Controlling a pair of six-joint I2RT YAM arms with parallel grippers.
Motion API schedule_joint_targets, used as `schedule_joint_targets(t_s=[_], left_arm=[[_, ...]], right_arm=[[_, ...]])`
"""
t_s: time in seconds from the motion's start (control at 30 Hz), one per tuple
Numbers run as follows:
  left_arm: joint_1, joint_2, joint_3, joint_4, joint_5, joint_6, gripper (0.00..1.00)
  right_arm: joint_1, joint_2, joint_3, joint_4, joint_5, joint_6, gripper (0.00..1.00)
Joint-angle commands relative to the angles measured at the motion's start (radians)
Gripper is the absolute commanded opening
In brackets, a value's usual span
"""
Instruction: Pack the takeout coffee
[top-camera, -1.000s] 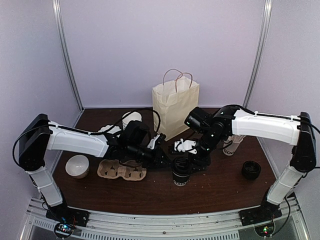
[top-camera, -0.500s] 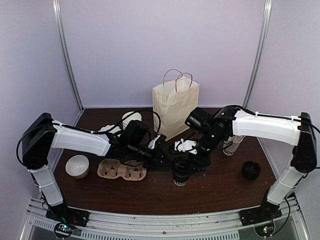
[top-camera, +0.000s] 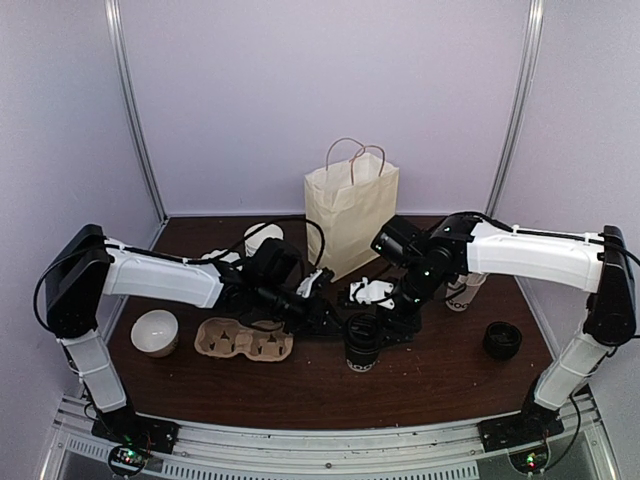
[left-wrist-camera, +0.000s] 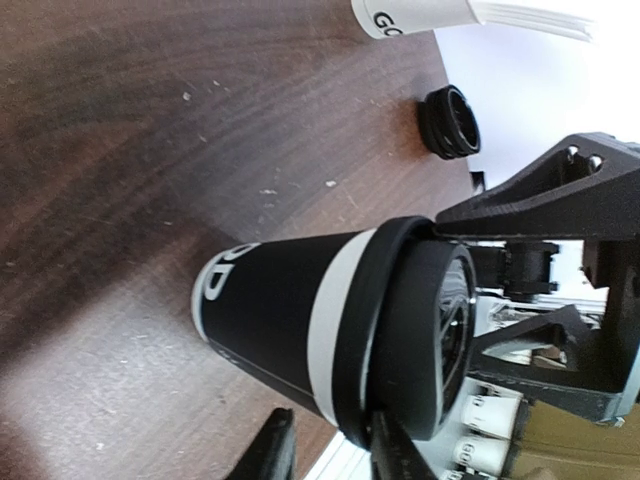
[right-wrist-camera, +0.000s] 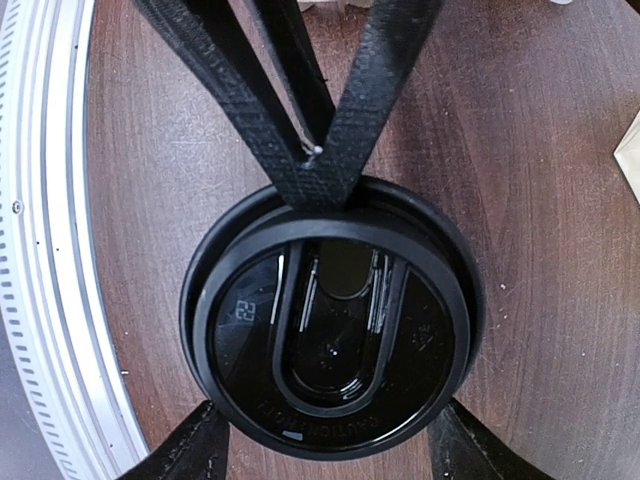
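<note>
both hands (top-camera: 385, 328) (top-camera: 330, 322) spread either side of the upright takeout coffee (top-camera: 361, 344)

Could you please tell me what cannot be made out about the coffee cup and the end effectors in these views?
- Takeout coffee: its lettering, cut off in the left wrist view, too small from above.
- Right end effector: whether it grips the lid; fingertips run off the frame.
- Left end effector: only two tips show at the bottom edge.

The left arm's elbow sits further back than a second ago, and its left gripper (top-camera: 322, 312) now reaches slightly nearer the takeout coffee (top-camera: 361, 345). The right gripper (top-camera: 385, 330) above the lid shows barely any shift.
</note>
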Motion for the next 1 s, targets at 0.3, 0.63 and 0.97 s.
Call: schedule_joint_targets(t_s=[0.3, 0.63, 0.97], left_arm=[[-0.073, -0.100, 0.078, -0.177, -0.294, 0.192, 0.39], [-0.096, -0.161, 0.145, -0.217, -0.337, 0.249, 0.46], [-0.165, -0.206, 0.086, -0.263, -0.452, 0.184, 0.54]], right_arm=[[0.013, 0.028, -0.011, 0.054, 0.076, 0.023, 0.71], [-0.003, -0.032, 0.146, -0.068, 0.065, -0.009, 0.77], [-0.125, 0.022, 0.164, -0.069, -0.161, 0.031, 0.76]])
